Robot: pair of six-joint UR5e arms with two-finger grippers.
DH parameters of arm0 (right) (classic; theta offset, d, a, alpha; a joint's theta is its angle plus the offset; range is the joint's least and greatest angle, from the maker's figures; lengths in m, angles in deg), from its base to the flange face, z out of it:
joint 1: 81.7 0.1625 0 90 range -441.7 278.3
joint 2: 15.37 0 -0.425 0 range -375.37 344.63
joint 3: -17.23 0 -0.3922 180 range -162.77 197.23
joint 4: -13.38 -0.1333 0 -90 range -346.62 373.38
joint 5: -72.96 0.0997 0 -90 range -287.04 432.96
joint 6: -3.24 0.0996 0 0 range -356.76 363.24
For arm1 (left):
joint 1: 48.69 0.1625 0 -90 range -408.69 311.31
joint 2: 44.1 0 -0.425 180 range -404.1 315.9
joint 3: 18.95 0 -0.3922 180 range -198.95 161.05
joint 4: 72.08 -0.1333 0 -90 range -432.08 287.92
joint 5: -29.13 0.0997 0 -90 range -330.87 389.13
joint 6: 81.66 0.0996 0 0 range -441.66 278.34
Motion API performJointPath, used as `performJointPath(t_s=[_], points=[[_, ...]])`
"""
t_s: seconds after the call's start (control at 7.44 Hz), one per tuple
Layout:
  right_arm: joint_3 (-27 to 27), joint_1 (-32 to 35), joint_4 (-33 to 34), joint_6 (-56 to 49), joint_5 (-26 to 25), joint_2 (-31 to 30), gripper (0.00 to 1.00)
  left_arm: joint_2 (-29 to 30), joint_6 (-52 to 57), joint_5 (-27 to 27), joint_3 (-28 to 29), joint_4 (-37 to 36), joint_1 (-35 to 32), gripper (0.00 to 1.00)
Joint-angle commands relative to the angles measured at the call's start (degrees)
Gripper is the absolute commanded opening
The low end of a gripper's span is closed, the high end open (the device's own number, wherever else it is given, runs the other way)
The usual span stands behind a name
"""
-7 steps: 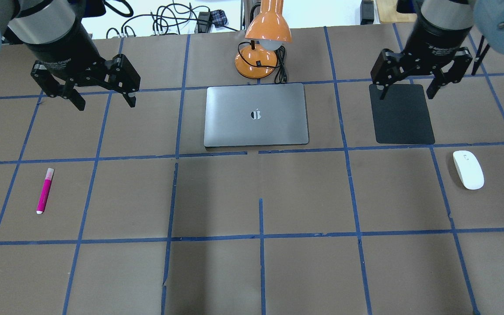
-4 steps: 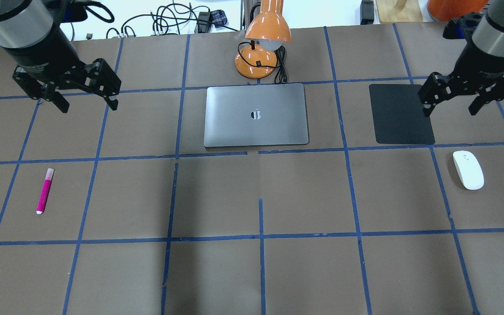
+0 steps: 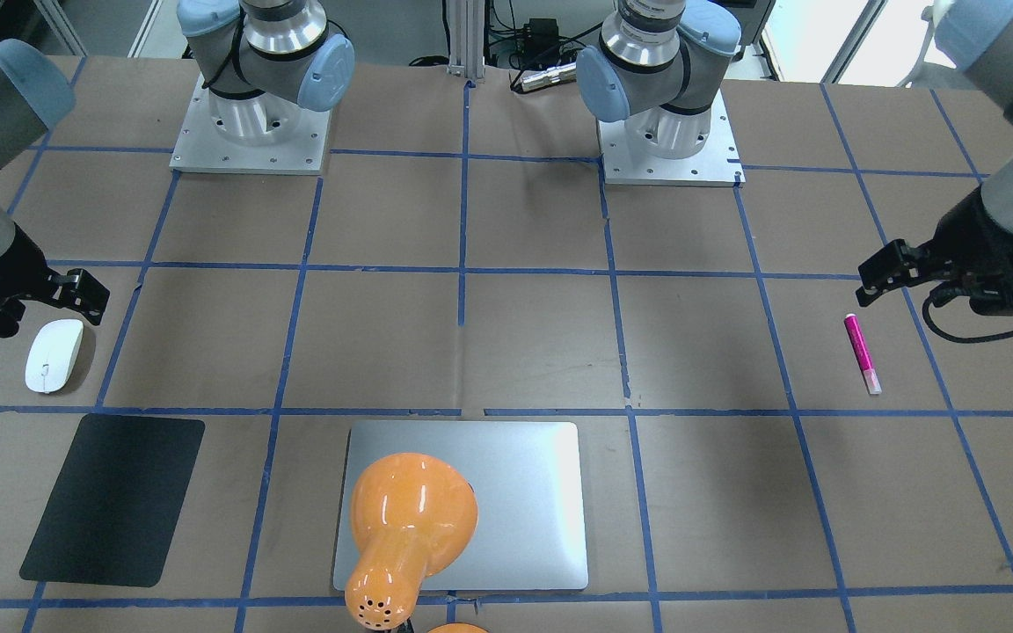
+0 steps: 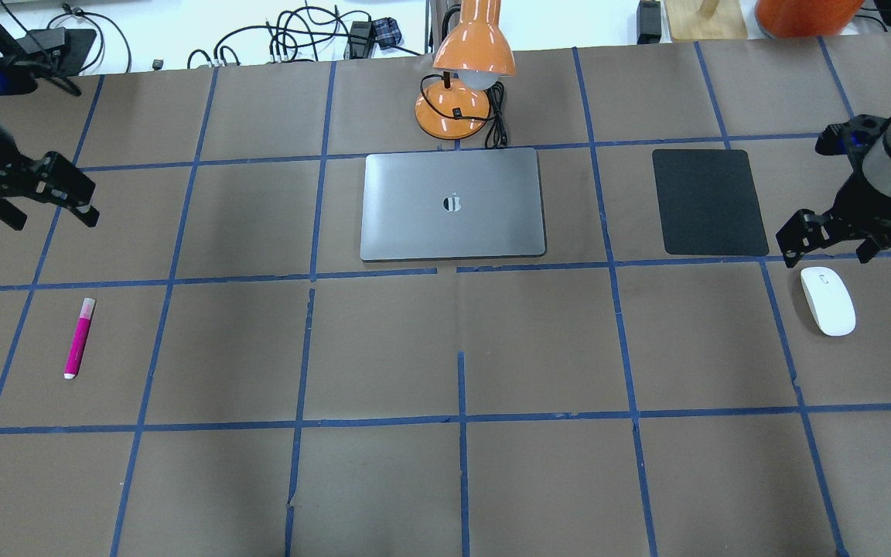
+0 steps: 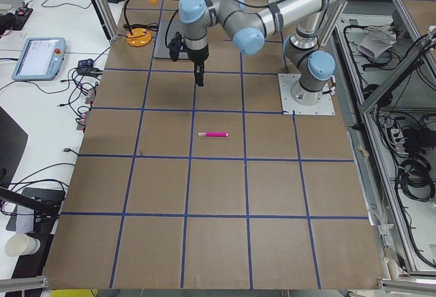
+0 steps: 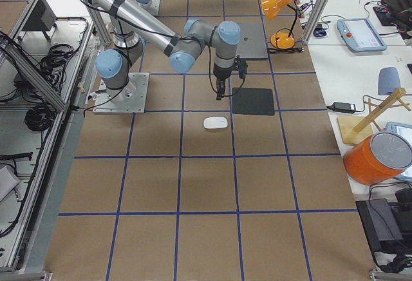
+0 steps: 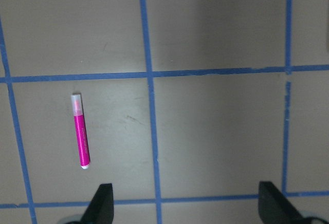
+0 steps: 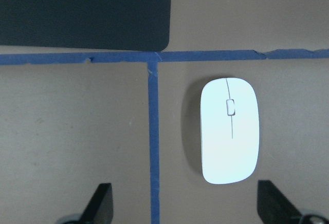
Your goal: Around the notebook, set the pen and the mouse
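The pen [image 4: 80,338] lies flat in a taped square on the robot's left, pale cap end pointing away from the robot, well apart from the notebook. The left gripper [image 4: 51,219] hangs beyond it, jaws spread wide and empty. In the left wrist view the pen [image 7: 80,131] sits ahead of the gripper [image 7: 187,206] and off to the left, outside the gap between the 2 fingers.

On the robot's right the mouse [image 4: 827,300] rests on the surface, just on the near side of a tape line. The right gripper [image 4: 828,249] hovers just beyond it, also wide open with nothing held. In the right wrist view the mouse [image 8: 230,130] lies ahead of the gripper [image 8: 186,206], within the finger span and closer to the right-hand finger.

The surface [image 4: 461,464] is brown paper marked into squares by blue tape. Farther out, the closed notebook [image 4: 453,203] lies at mid-width, the black mat [image 4: 710,201] to its right, the orange lamp [image 4: 465,77] behind it, and cables beyond the far edge.

Against 0.5 s ago, both grippers have swung outward and dropped lower; the right one has left the mat's edge for the mouse. Pen, mouse and notebook have not moved.
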State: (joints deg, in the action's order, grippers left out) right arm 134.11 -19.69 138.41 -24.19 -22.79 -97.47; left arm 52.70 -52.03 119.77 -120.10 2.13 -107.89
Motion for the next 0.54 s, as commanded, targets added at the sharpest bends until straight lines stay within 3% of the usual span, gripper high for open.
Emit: performJointPath(t_s=[0.0,0.13,0.4], points=[[1.9,-2.2,5.0,-4.5,0.6,5.0,1.0,7.0,11.5,-0.1,-12.5,-26.3,6.1,1.0],[1.7,-3.7,5.9,-6.4,0.6,6.5,1.0,10.6,12.0,0.1,-14.3,-31.3,7.9,1.0],[1.7,-5.8,8.7,-8.8,0.6,8.9,1.0,15.7,12.2,0.1,-14.4,-31.8,9.5,0.97]])
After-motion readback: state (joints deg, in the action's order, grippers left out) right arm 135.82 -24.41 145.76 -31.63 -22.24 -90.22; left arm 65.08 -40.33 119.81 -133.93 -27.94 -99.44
